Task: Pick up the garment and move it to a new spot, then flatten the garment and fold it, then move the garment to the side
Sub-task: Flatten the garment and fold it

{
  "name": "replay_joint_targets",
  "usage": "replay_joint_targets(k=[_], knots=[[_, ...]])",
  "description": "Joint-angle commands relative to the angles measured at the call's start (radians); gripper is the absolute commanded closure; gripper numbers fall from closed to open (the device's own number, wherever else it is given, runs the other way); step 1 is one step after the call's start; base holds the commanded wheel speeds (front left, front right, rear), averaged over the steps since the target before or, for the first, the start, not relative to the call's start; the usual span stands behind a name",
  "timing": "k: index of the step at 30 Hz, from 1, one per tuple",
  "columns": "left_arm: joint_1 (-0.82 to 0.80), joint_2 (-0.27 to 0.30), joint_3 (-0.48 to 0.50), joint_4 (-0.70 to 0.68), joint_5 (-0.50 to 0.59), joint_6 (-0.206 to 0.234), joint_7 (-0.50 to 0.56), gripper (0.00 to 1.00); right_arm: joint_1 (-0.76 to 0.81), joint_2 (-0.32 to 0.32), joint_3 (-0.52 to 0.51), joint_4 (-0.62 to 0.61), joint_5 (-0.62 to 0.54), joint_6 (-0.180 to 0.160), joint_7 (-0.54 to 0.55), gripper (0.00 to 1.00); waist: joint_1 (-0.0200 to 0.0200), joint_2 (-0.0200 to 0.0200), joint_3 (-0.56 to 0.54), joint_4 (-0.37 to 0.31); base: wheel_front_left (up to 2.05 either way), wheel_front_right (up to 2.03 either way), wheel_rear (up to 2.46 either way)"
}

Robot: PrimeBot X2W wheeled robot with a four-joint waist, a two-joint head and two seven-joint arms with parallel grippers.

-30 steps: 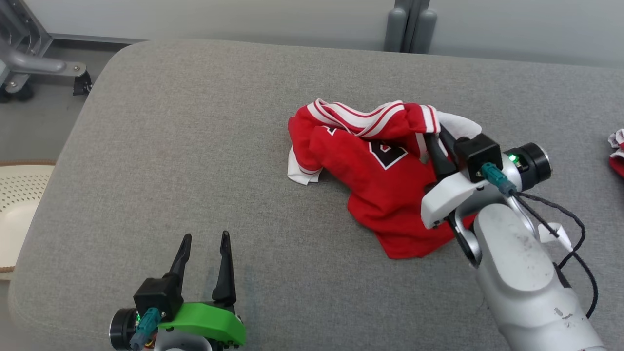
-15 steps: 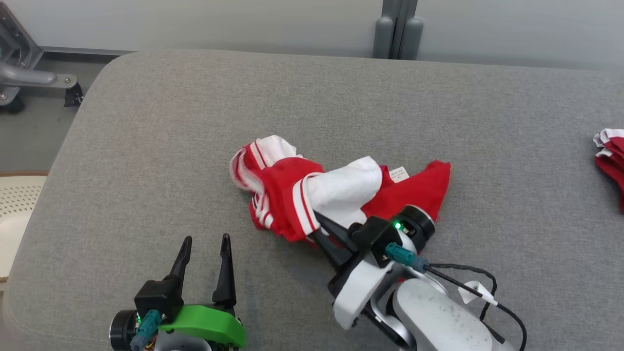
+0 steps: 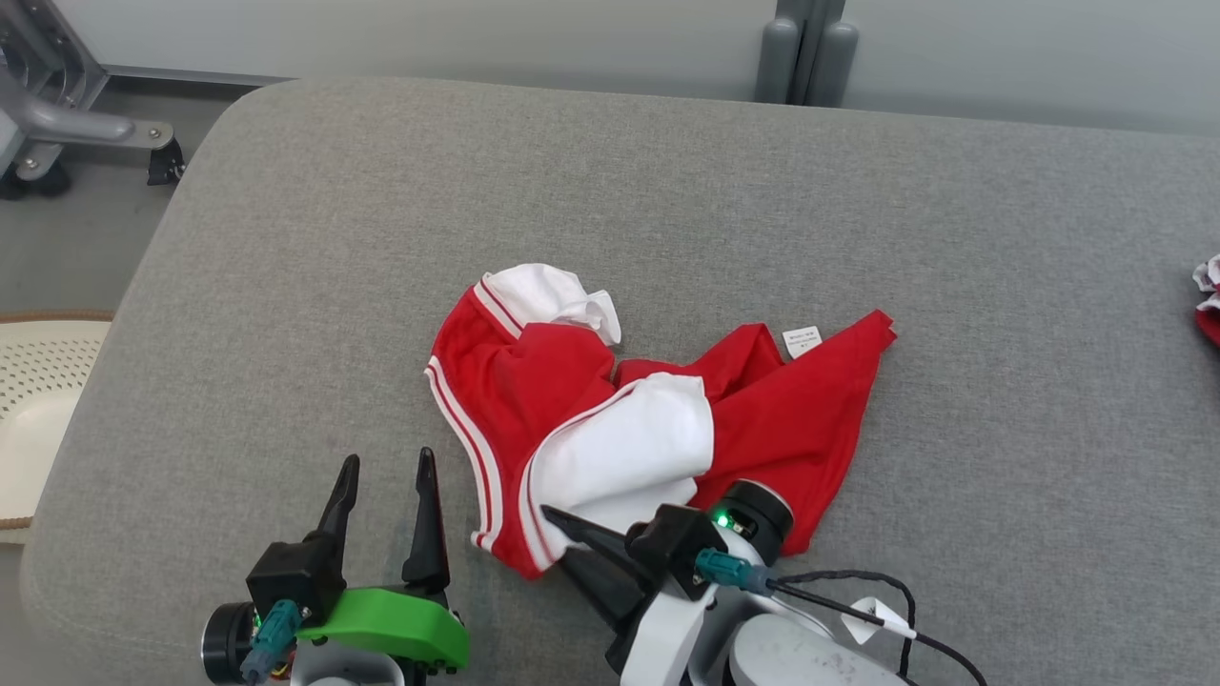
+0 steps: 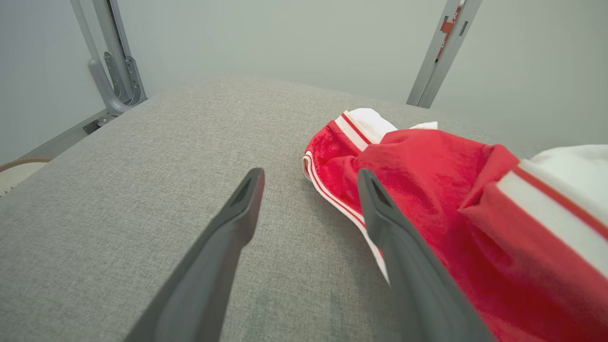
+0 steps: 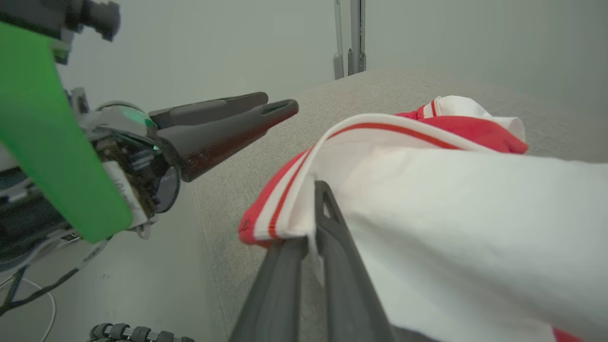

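A red garment (image 3: 572, 400) with white trim and a white lining lies crumpled on the grey padded table (image 3: 286, 286), near its front middle. My right gripper (image 3: 553, 532) sits at the garment's near edge, shut on the striped white hem. In the right wrist view the cloth (image 5: 451, 213) drapes over the closed fingers (image 5: 332, 266). My left gripper (image 3: 388, 457) stands open at the lower left, just left of the garment, with nothing between its fingers. The left wrist view has the garment (image 4: 451, 190) lying beside the right finger (image 4: 394, 237).
Another red and white cloth (image 3: 1209, 300) lies at the table's right edge. A white perforated basket (image 3: 38, 400) stands off the table's left side. A metal frame (image 3: 57, 114) is at the far left, a grey post (image 3: 805, 52) behind the table.
My right gripper has dragged the garment from the right middle toward the front and left. The cloth turned over, white lining now up. The left gripper stayed put, and the camera shifted slightly.
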Motion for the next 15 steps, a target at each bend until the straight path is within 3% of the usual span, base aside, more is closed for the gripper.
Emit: replay_joint_targets(k=[1,8,15], knots=[[-0.013,-0.001,0.009,-0.006,-0.006,0.003,0.000,0.00,0.000,-0.001,0.013,-0.001,0.013,-0.002,-0.007,0.00,0.0000,0.0000,-0.005,-0.011,0.00,0.00,0.00],[-0.005,-0.001,0.024,-0.012,0.006,0.004,0.000,0.00,0.022,-0.002,0.000,-0.026,0.000,-0.002,-0.024,0.00,0.0000,0.0000,-0.034,-0.058,0.00,0.00,0.00],[0.016,0.004,0.040,-0.018,0.019,0.000,0.000,0.00,0.071,-0.006,-0.226,-0.056,-0.082,-0.002,-0.030,0.00,0.0000,0.0000,-0.065,-0.104,0.00,0.00,0.00]])
